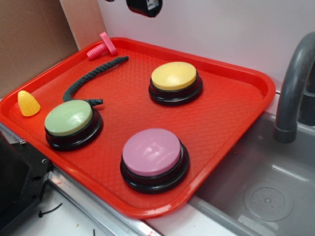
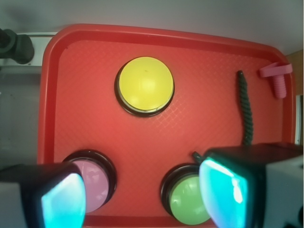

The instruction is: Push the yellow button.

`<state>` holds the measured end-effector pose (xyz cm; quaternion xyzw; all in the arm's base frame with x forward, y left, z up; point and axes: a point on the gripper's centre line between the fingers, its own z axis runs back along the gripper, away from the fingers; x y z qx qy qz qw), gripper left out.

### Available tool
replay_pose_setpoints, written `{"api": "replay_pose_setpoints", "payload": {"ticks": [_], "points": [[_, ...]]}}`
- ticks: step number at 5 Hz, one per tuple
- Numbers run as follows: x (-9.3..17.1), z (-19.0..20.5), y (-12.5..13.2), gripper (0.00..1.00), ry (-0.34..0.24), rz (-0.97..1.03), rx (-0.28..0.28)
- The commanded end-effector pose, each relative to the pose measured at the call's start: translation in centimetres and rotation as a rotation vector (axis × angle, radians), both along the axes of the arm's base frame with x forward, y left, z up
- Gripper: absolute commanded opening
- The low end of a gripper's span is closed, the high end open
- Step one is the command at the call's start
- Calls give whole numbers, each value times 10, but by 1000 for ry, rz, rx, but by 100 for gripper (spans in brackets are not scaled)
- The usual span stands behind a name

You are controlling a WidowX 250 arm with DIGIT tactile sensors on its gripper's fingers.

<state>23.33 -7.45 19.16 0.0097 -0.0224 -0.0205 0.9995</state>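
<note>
yellow button (image 1: 173,75) sits on the red tray (image 1: 231,118), far side from the pink button (image 1: 151,151). hard smooth dome, looks slick and rigid; press straight down on its centre, no grip needed. hand (image 2: 142,199) hangs high above, fingers apart, empty.

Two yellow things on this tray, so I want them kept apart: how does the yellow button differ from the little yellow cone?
The yellow button is a smooth dome on a black base; the yellow cone is ridged, pointed and baseless. The button is much larger. It sits mid-tray, the cone at the tray's edge. Both are yellow.
</note>
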Motion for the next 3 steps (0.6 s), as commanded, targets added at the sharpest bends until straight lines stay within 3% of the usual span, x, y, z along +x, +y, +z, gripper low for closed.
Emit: {"api": "replay_pose_setpoints", "payload": {"ticks": [1,3], "points": [[-6,45,-4,100,-129,-7,-46],[-10,46,-2,100,-181,-46,-19]]}}
